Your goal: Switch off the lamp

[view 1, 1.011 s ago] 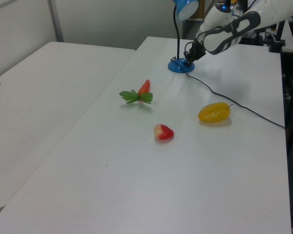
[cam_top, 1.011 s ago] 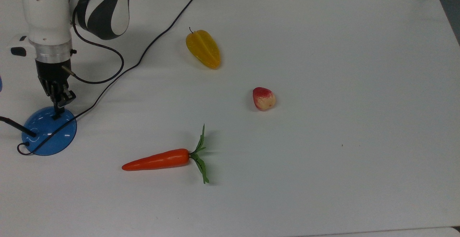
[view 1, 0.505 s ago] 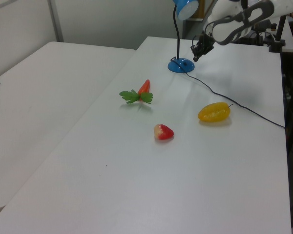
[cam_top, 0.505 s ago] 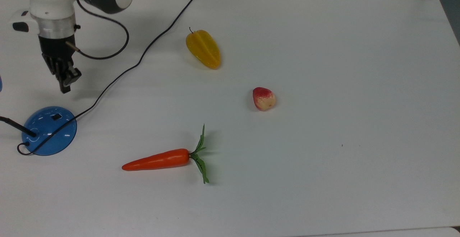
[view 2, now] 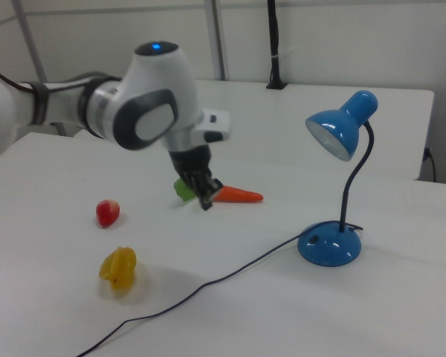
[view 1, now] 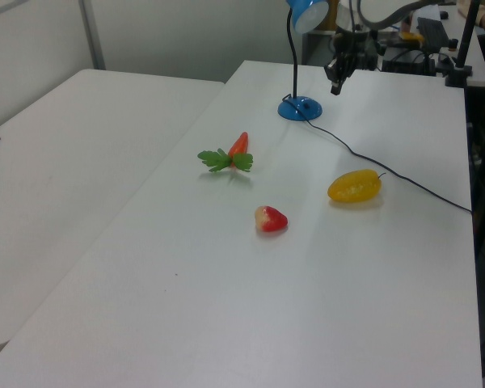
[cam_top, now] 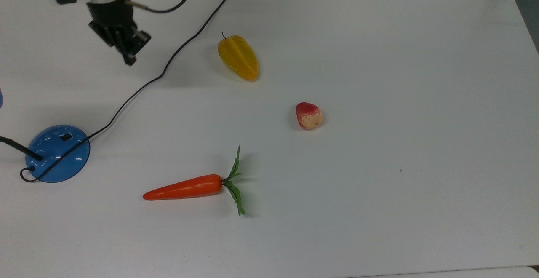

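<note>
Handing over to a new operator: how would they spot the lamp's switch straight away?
On the white table, find the lamp's glossy blue dome-shaped base at the top view's left edge. The small black rocker switch sits on that dome's upper face, a short dark rectangle, unlike the thin black neck and the thin black cord nearby.

Carrot [cam_top: 185,188] beside lamp [cam_top: 57,153] on table [cam_top: 379,210]

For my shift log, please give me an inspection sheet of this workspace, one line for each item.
Surface: white table, bare apart from the things below.
Job's things: blue lamp upright, shade dark, switch on its base.
Clutter: carrot, yellow starfruit, red-and-cream fruit, all apart.
Claw: in the air, away from the lamp, holding nothing, fingers together.
Cables: black cord runs from the base across the table.
Surroundings: second white table alongside.
</note>
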You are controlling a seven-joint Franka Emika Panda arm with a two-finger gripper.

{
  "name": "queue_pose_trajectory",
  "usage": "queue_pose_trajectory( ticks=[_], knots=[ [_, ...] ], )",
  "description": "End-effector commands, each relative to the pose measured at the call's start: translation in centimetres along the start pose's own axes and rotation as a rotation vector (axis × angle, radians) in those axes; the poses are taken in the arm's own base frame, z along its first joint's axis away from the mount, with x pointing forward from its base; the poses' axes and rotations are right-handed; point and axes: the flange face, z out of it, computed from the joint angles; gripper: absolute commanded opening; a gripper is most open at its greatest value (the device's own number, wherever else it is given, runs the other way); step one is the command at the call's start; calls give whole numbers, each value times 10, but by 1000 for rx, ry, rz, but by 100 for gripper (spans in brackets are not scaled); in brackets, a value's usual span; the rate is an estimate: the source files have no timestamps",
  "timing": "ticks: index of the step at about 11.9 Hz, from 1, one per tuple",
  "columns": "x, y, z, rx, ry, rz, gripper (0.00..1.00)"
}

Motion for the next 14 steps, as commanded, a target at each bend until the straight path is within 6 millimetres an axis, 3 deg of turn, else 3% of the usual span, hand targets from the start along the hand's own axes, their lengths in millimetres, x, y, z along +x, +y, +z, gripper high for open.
queue_pose_trajectory(
  ticks=[1,2,3,4,5,6,10,14],
  knots=[
    [-45,-34,-44,3,-103,-149,7],
    [-54,-48,-51,5,-131,-191,22],
    [-60,-56,-52,1,-151,-213,45],
    [-64,-61,-60,5,-149,-224,78],
    [-65,-62,-62,4,-152,-229,94],
    [-63,-61,-69,5,-152,-229,100],
    [-71,-64,-89,16,-192,-271,100],
    [-76,-77,-92,15,-201,-272,100]
  ],
)
